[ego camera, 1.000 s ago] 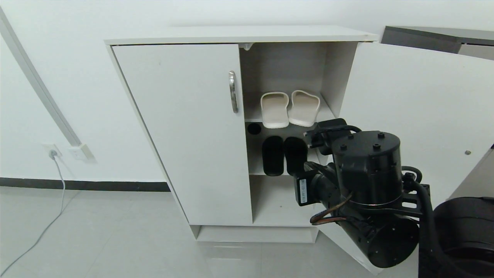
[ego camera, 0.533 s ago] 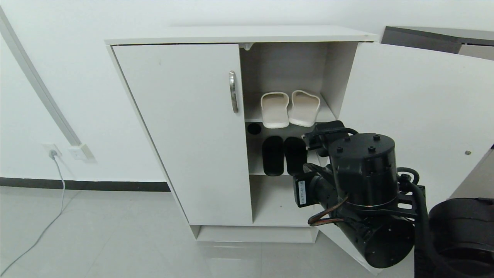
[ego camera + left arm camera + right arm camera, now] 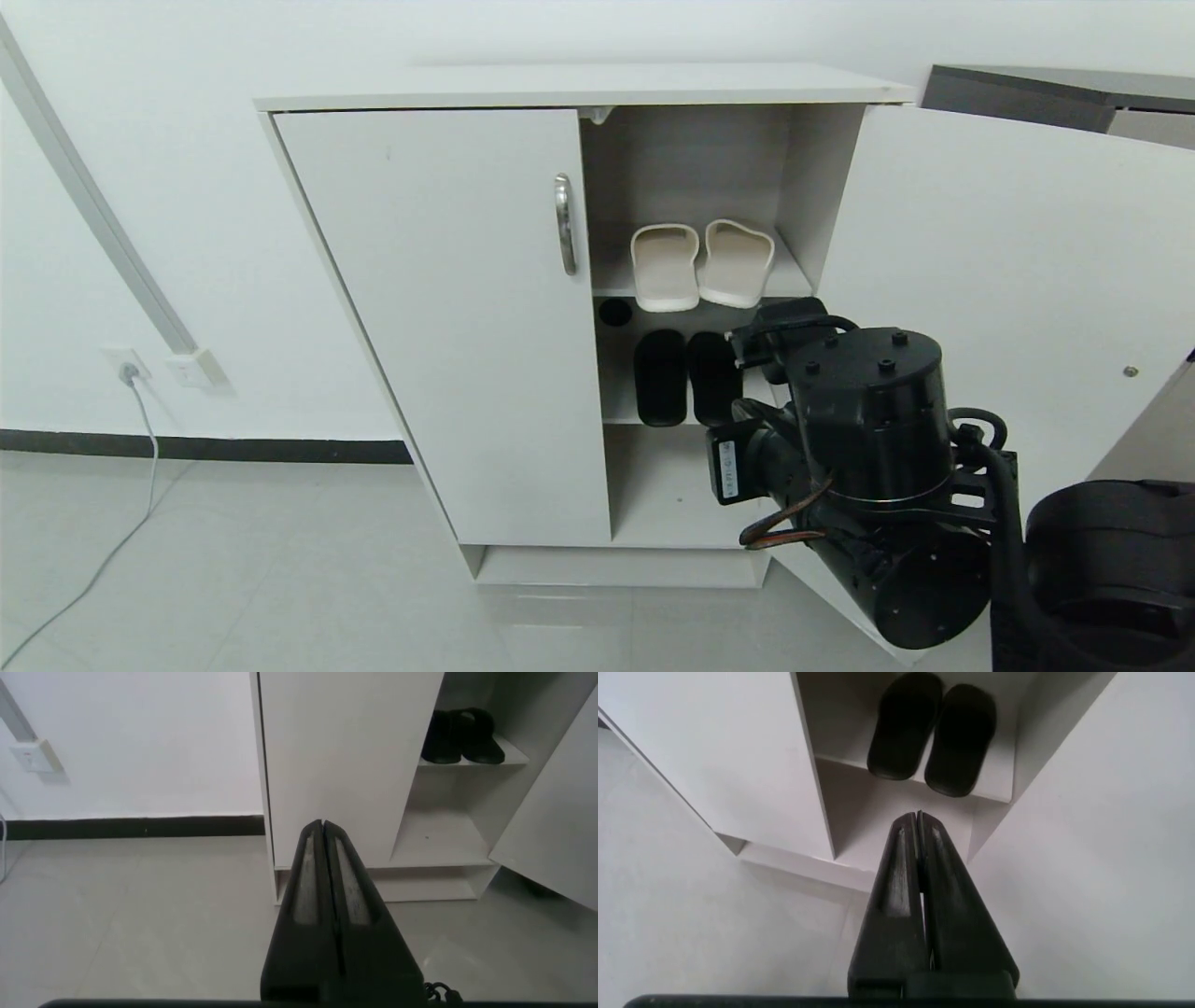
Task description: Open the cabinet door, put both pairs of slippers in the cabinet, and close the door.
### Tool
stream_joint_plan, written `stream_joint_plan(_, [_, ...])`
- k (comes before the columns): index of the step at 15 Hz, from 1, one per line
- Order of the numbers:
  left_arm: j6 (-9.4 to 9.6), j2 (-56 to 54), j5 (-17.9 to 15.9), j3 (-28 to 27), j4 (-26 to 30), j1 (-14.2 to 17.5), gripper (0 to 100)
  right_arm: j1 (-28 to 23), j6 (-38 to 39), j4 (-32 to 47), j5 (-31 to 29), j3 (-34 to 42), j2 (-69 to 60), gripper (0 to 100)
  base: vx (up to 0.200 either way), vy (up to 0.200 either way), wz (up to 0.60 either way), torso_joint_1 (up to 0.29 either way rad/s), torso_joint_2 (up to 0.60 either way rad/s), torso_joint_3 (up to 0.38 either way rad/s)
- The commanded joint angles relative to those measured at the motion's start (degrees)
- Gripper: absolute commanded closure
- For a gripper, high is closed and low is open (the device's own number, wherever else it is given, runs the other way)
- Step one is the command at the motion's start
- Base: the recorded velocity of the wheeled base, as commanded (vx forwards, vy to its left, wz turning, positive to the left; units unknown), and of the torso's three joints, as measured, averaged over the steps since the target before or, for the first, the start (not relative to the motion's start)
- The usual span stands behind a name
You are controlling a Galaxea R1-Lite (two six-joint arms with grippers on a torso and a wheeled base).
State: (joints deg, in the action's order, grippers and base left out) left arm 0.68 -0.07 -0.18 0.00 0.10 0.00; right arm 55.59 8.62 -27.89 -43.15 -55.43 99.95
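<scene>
The white cabinet [image 3: 579,86] has its left door [image 3: 448,317] closed and its right door [image 3: 980,280] swung wide open. A white pair of slippers [image 3: 700,263] lies on the upper shelf. A black pair of slippers [image 3: 686,376] lies on the middle shelf, also seen as black slippers [image 3: 934,733] and black slippers [image 3: 462,735]. My right gripper [image 3: 918,819] is shut on nothing, just outside the opening below the black pair, beside the open door [image 3: 1102,859]. My left gripper [image 3: 322,824] is shut and empty, low over the floor, well back from the cabinet.
A metal handle [image 3: 563,224] sticks out from the closed door. A wall socket with a cable [image 3: 126,369] is at the far left, and the tiled floor [image 3: 233,560] lies open before it. Grey furniture [image 3: 1055,93] stands behind the open door.
My right arm has shifted slightly left and lower in the head view. The slippers and doors have not moved.
</scene>
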Motion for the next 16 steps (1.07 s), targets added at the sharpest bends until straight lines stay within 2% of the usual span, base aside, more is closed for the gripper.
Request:
stream_joint_plan(1, [0.02, 0.1, 0.0, 0.0, 0.0, 0.0, 100, 0.0, 0.0, -0.1, 0.0, 0.0, 0.2, 100, 0.000, 0.000, 0.00, -0.007, -0.24, -0.251])
stream_joint_plan(4, [0.02, 0.1, 0.0, 0.0, 0.0, 0.0, 100, 0.0, 0.0, -0.1, 0.0, 0.0, 0.3, 100, 0.000, 0.000, 0.00, 0.030, -0.24, -0.338])
stream_joint_plan(7, [0.02, 0.1, 0.0, 0.0, 0.0, 0.0, 100, 0.0, 0.0, -0.1, 0.0, 0.0, 0.6, 100, 0.000, 0.000, 0.00, 0.041, -0.55, -0.354])
stream_joint_plan(16, [0.02, 0.1, 0.0, 0.0, 0.0, 0.0, 100, 0.0, 0.0, -0.1, 0.0, 0.1, 0.6, 100, 0.000, 0.000, 0.00, 0.140, -0.46, -0.331])
